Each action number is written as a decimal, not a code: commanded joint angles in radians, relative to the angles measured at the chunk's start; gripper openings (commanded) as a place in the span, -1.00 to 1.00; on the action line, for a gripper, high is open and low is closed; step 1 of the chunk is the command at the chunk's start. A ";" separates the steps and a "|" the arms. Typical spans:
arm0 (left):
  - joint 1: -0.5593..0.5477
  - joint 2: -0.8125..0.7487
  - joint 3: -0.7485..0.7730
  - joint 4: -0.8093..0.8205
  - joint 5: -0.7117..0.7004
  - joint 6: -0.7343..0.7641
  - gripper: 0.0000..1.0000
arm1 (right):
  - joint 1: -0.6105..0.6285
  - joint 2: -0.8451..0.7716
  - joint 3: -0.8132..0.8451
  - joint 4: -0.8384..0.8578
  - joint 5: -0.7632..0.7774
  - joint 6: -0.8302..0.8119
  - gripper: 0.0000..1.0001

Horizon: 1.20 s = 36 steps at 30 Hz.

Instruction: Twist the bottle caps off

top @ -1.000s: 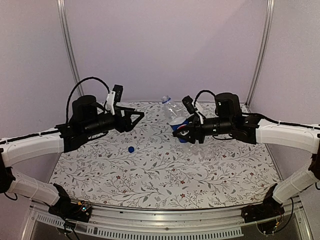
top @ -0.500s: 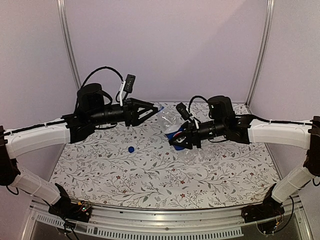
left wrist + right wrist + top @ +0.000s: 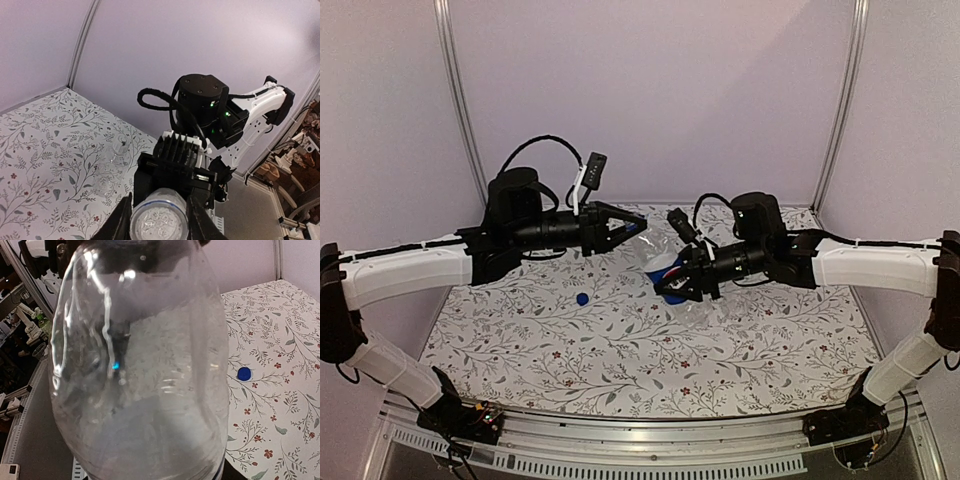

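Note:
My right gripper (image 3: 678,282) is shut on the body of the Pepsi-labelled bottle (image 3: 665,262) and holds it above the table, tilted with its top toward the left. My left gripper (image 3: 626,228) is shut on that top end (image 3: 159,220), a pale see-through round with a blue ring. I cannot tell whether it is a cap or the bare mouth. In the right wrist view the bottle (image 3: 140,365) fills the frame and hides my fingers. The blue cap (image 3: 582,298) lies loose on the table. The unlabelled bottle (image 3: 111,167) lies on its side on the table.
The floral tabletop (image 3: 620,370) is closed in by lilac walls at the back and sides, with metal posts (image 3: 458,100) in the corners. In the right wrist view the blue cap (image 3: 243,373) lies to the right of the held bottle.
My left arm swung right to the bottle's top and its gripper closed on it. The right arm lowered the bottle and tipped it toward the left gripper.

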 commanded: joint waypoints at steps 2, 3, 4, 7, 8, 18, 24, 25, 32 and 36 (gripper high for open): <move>-0.020 0.006 0.032 0.028 0.024 0.012 -0.54 | 0.007 0.014 0.010 0.021 0.002 0.003 -0.07; -0.020 0.005 0.033 0.028 0.022 0.018 -0.67 | 0.007 0.014 0.007 0.021 0.005 -0.019 -0.06; -0.020 0.004 0.033 0.027 0.019 0.023 -0.81 | 0.007 0.013 0.004 0.020 0.009 -0.026 -0.04; -0.021 -0.013 0.031 0.008 -0.012 0.043 -1.00 | 0.007 0.006 -0.012 0.020 0.022 -0.024 0.20; -0.021 -0.018 0.031 -0.002 -0.024 0.053 -1.00 | 0.007 0.001 -0.016 0.019 0.024 -0.024 0.28; -0.017 -0.075 0.056 -0.198 -0.204 0.190 -1.00 | 0.006 -0.048 -0.026 -0.032 0.084 -0.029 0.98; -0.004 -0.076 0.098 -0.401 -0.465 0.277 -1.00 | 0.000 -0.101 -0.002 -0.112 0.249 -0.029 0.98; 0.000 -0.070 0.103 -0.421 -0.506 0.284 -1.00 | -0.002 -0.115 0.005 -0.123 0.274 -0.026 0.98; 0.054 -0.014 0.123 -0.441 -0.619 0.316 -1.00 | -0.007 -0.187 0.024 -0.157 0.375 -0.012 0.98; 0.081 0.045 0.163 -0.458 -0.650 0.335 -1.00 | -0.008 -0.204 0.031 -0.183 0.419 0.028 0.98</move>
